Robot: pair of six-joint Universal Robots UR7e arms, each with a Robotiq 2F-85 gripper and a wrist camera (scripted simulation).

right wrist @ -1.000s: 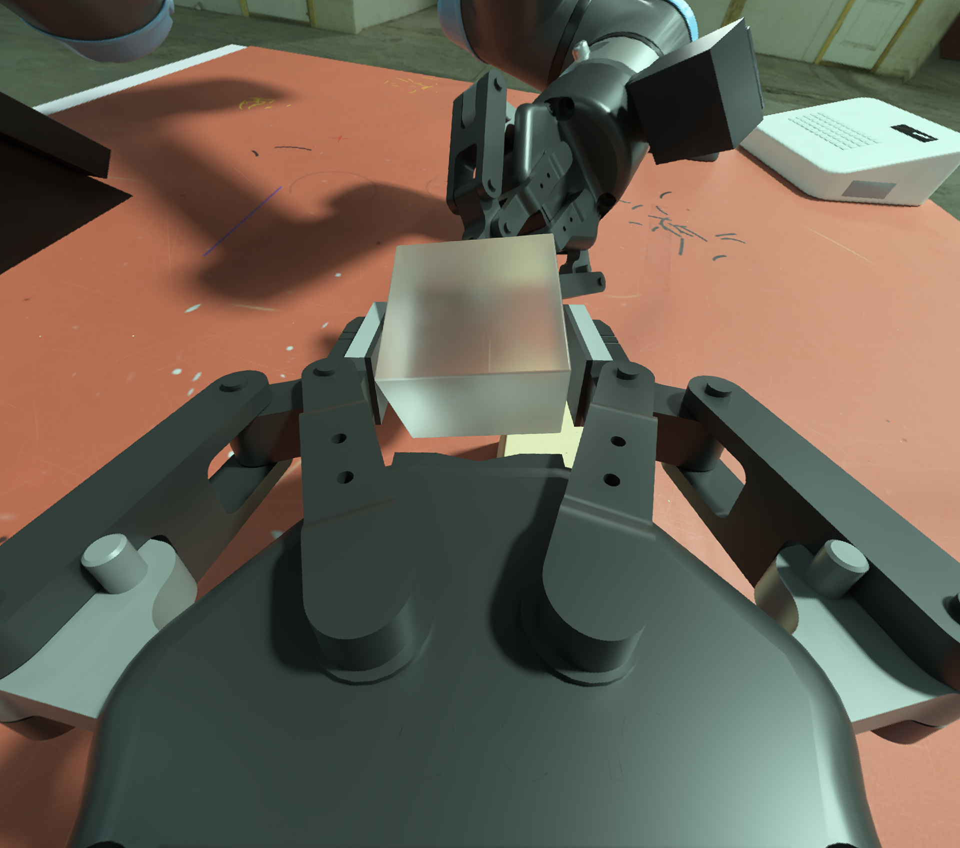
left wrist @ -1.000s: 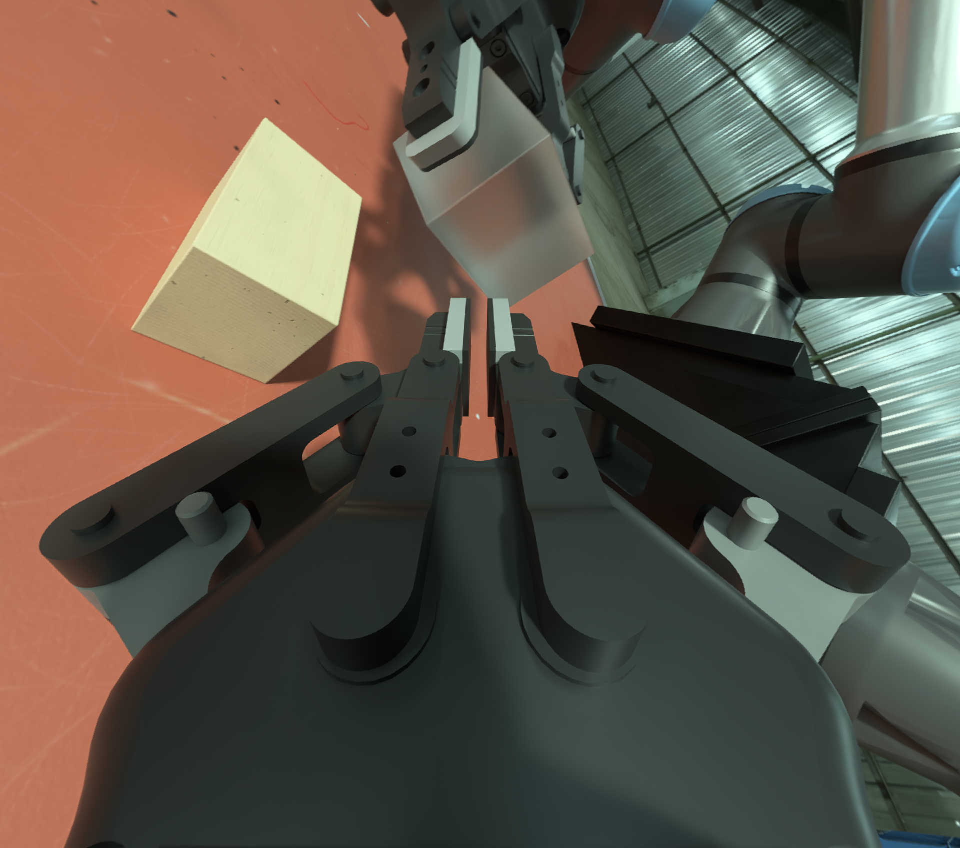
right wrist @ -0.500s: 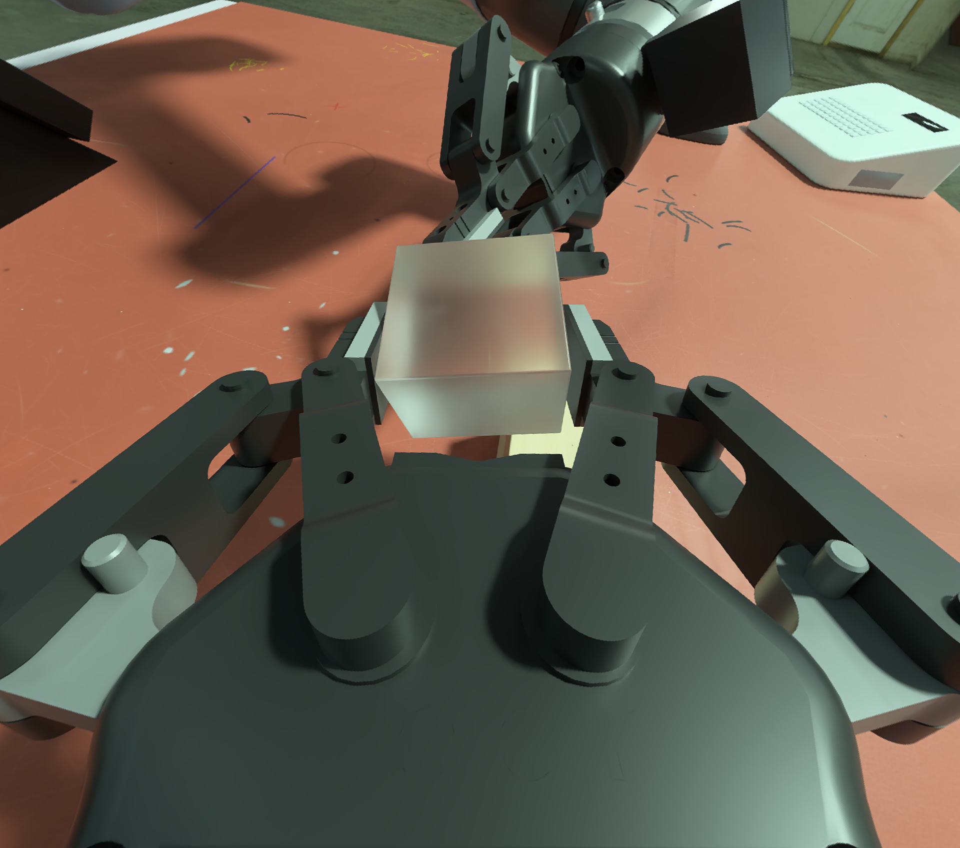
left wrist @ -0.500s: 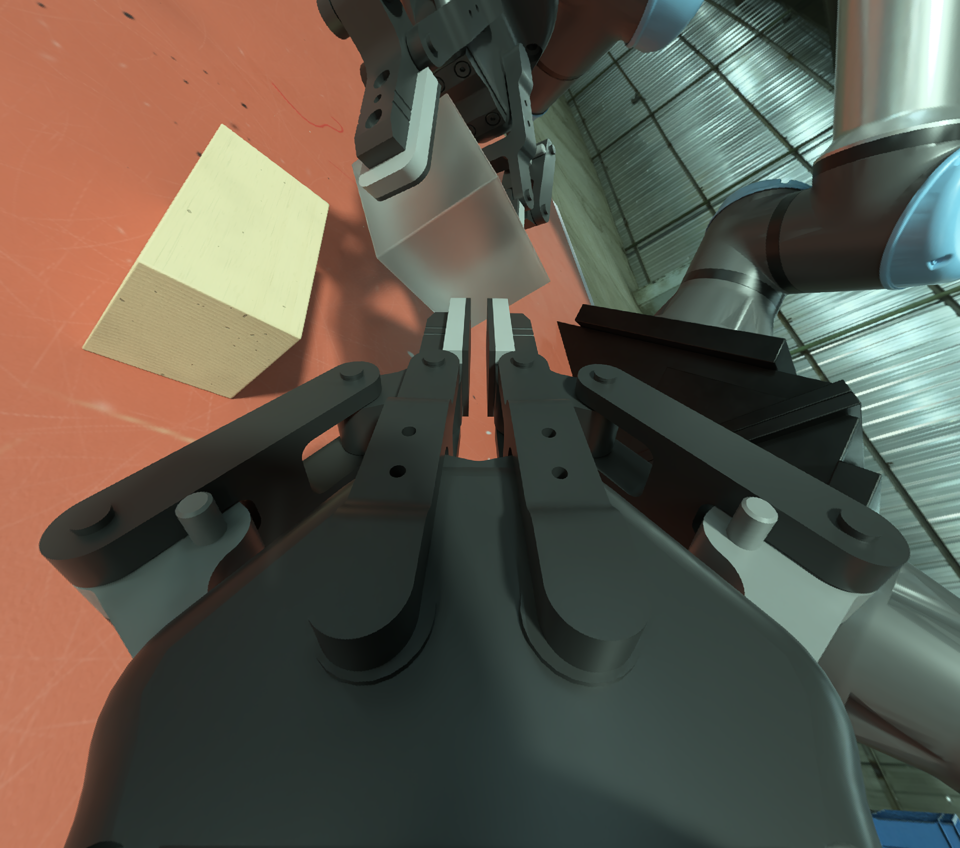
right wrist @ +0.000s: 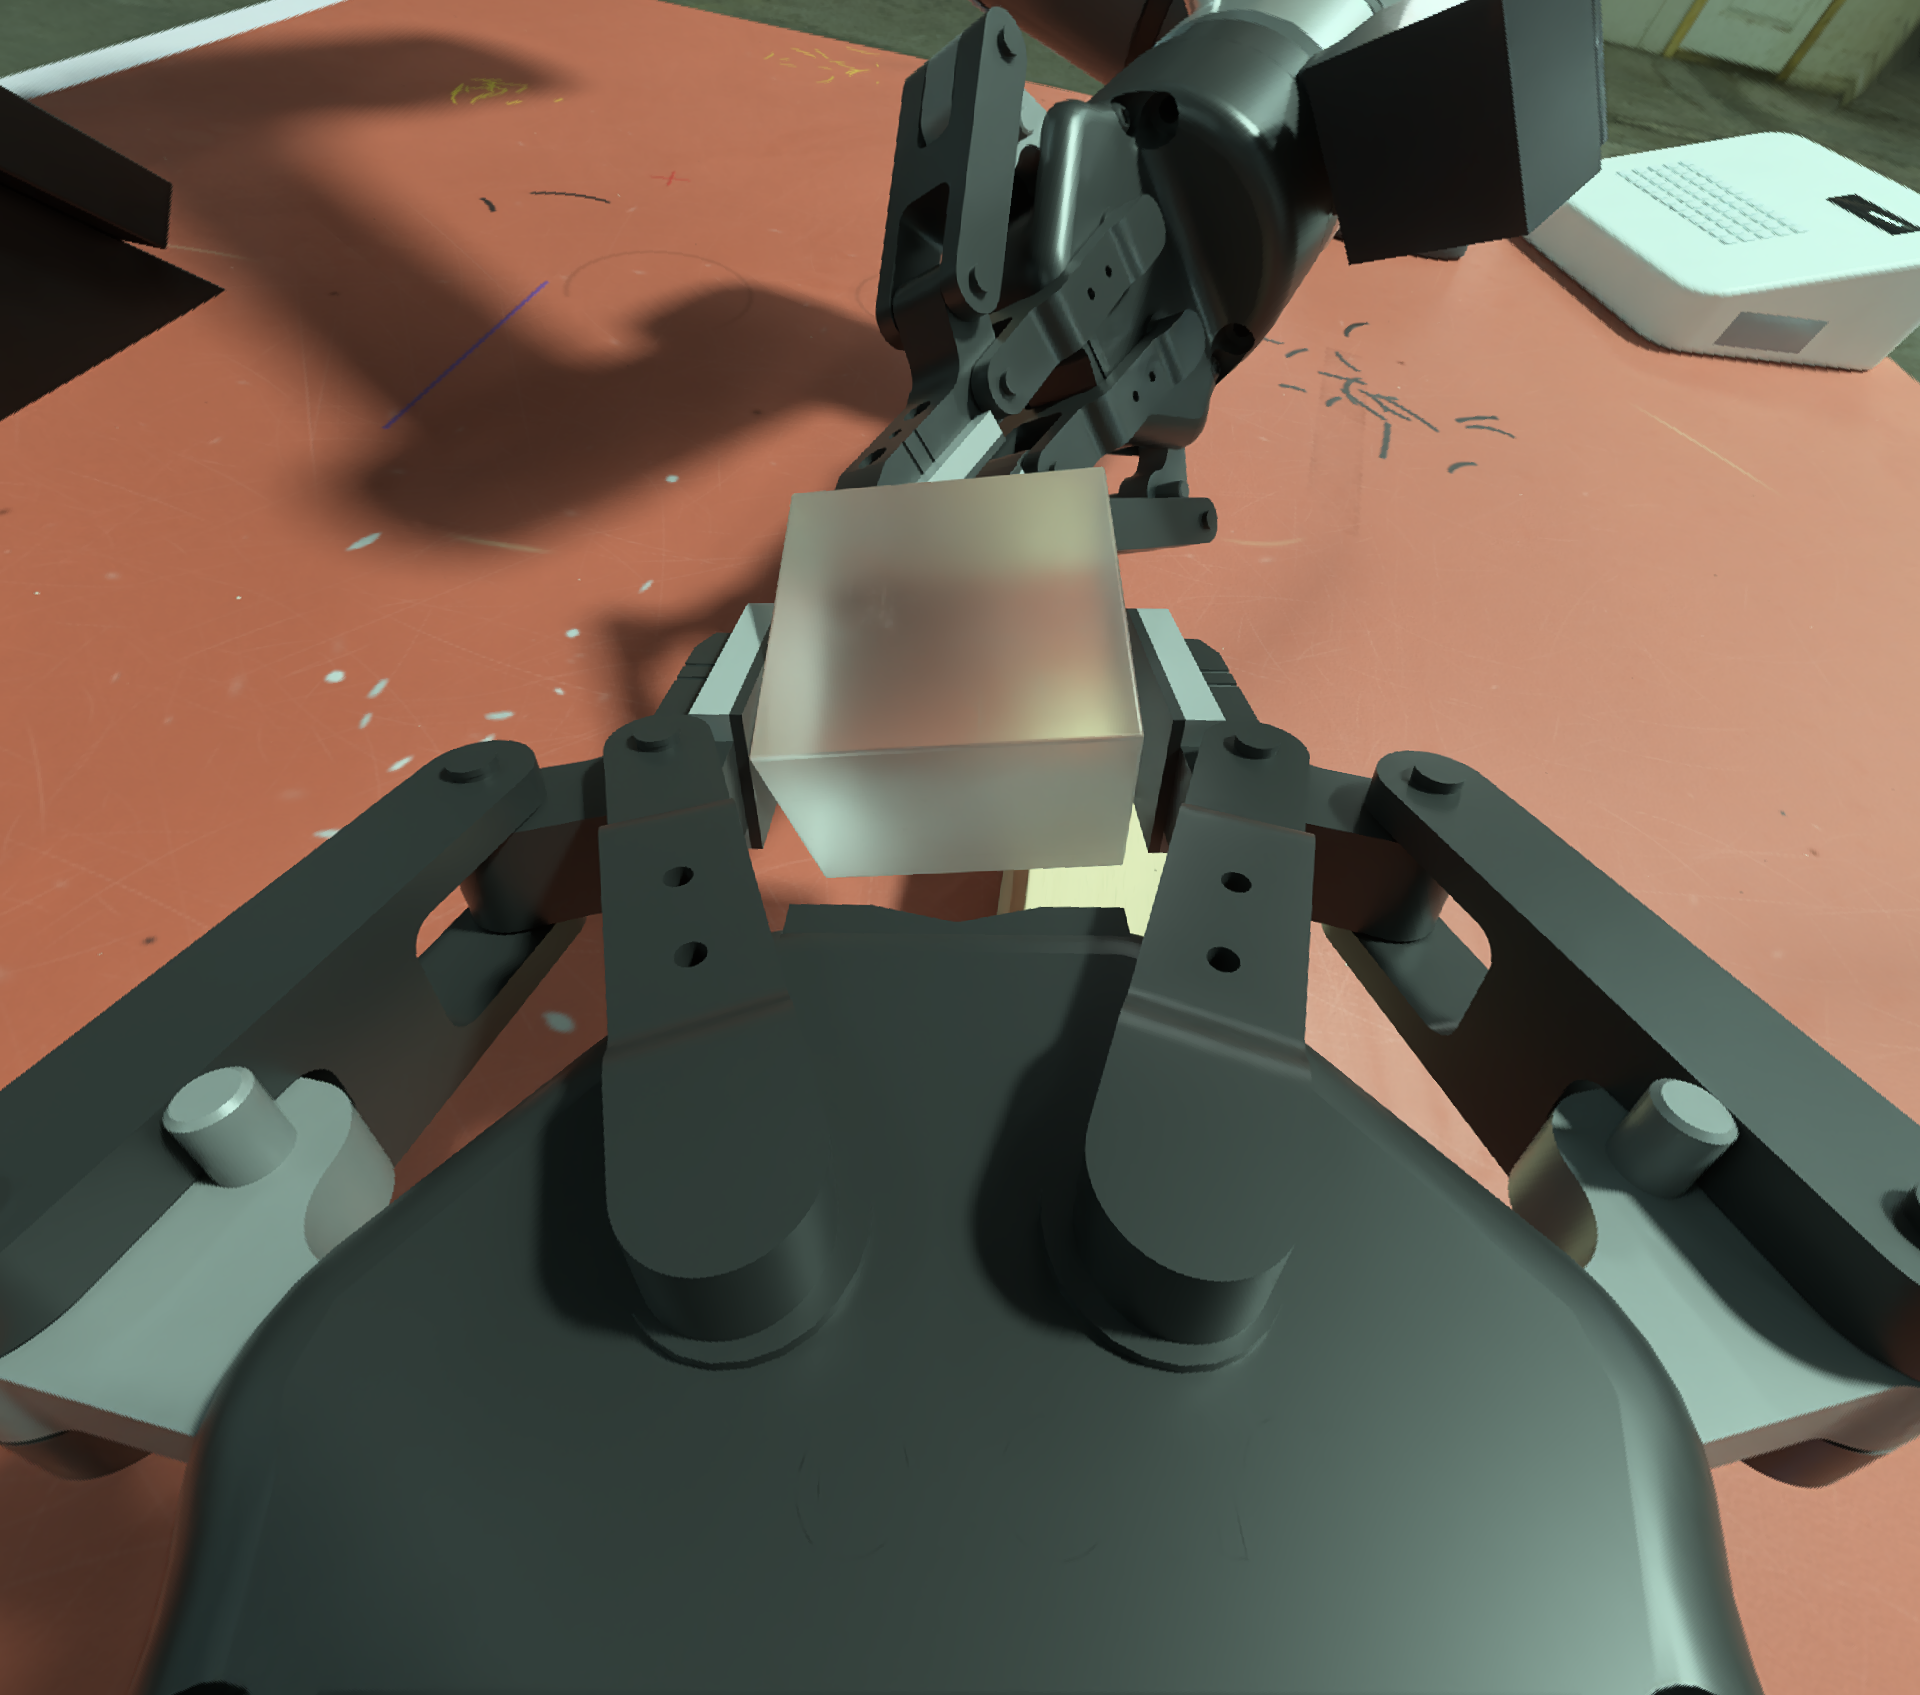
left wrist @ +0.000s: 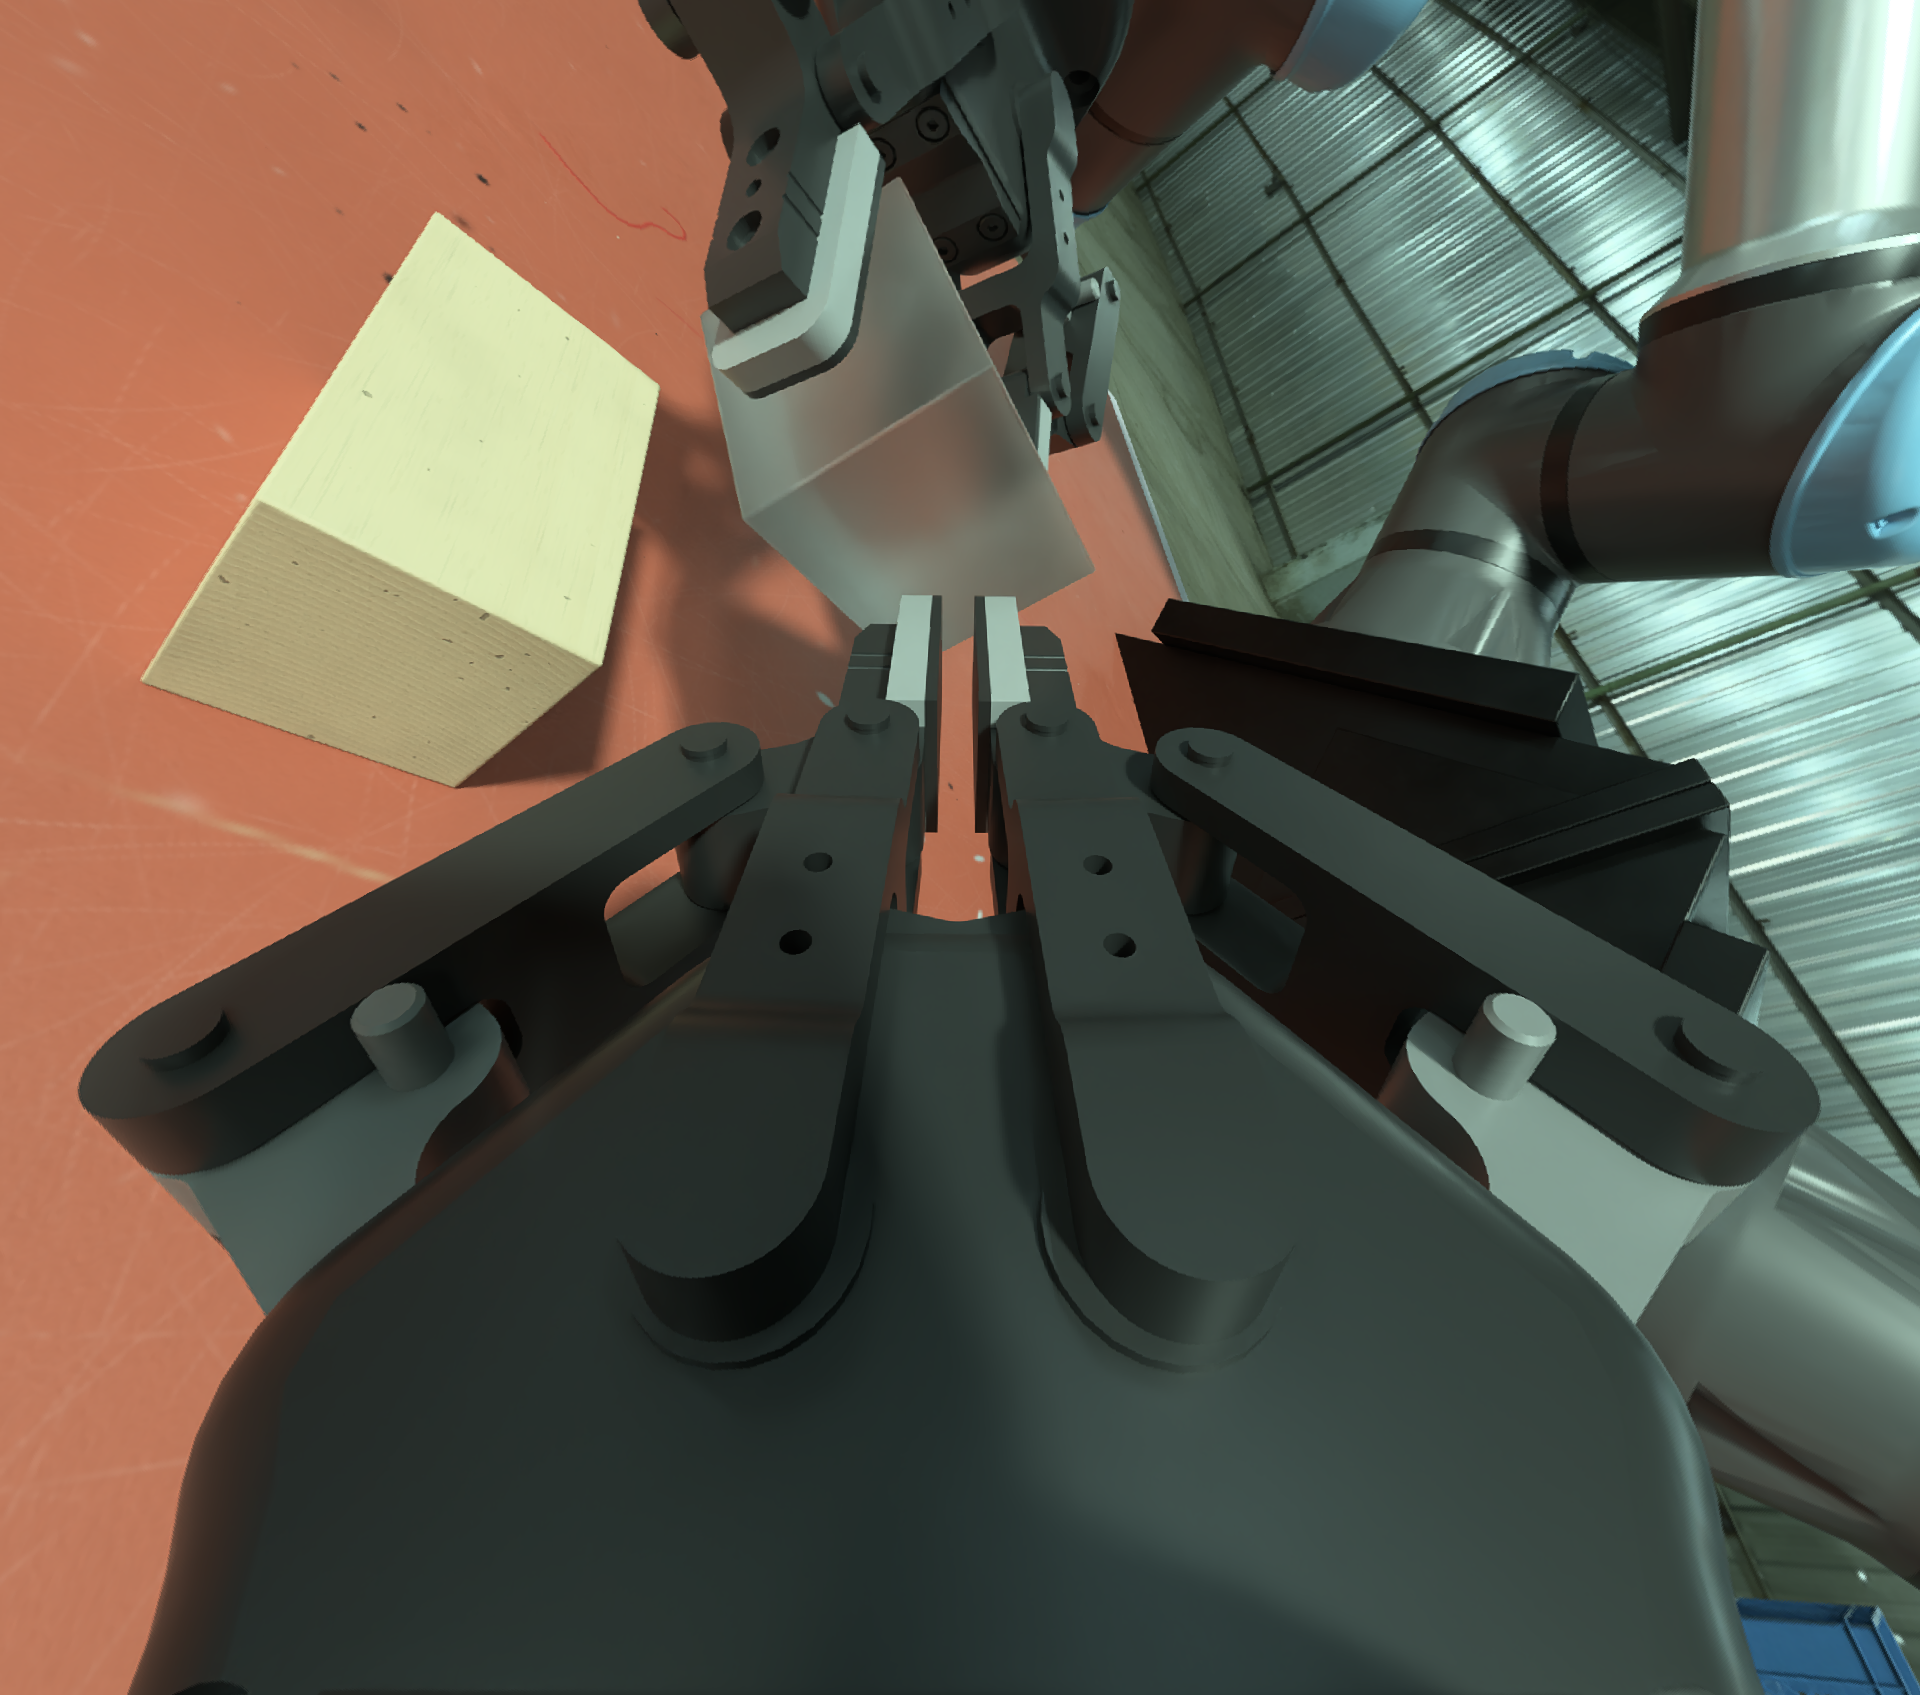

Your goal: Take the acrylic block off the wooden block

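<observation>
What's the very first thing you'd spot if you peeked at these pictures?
A cloudy see-through acrylic block is squeezed in the right tool, up in the air above the red table. A pale wooden block sits alone on the table beside it. The left tool, nearly closed and empty, points at the acrylic block.

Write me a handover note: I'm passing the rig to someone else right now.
Right gripper: fingers shut on the frosted translucent acrylic block, held in the air.
Left gripper: fingers nearly together, empty, tips close under the block.
Pale rectangular wooden block: alone on the red table, nothing on it.
Done: acrylic block is off.
Left: set it down on the table, apart from the wooden block, and release.
</observation>
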